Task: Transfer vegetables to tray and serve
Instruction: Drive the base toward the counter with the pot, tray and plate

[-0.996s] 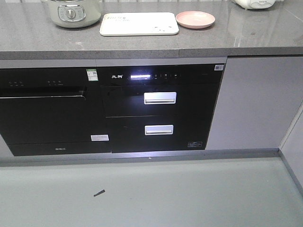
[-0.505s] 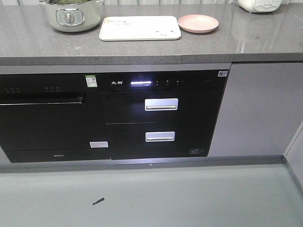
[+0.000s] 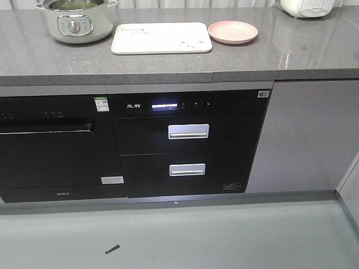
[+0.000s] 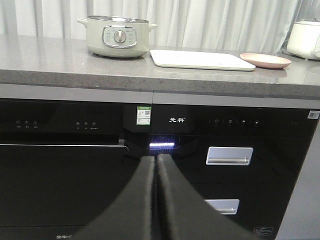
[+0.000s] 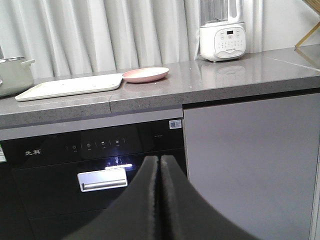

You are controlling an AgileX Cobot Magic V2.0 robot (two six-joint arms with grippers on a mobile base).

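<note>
**Approach stage; nothing is grasped yet.** The vegetables (image 3: 72, 4) show only as bright green leaf inside the pale green round electric pot (image 3: 76, 25). The pot stands at the far left of the grey speckled stone worktop (image 3: 280, 56). Just beside the pot lies the large cream-white rectangular tray (image 3: 168, 42), bare, so the transfer path is judged short. The round pink plate (image 3: 233, 32), also bare, lies near the tray's right end. The left fingers (image 4: 142, 192) and right fingers (image 5: 147, 192) are pressed together and hold nothing. Both sit above worktop level, facing the black built-in appliance fronts (image 3: 188, 145), probably tucked compactly ahead of any reach.
</note>
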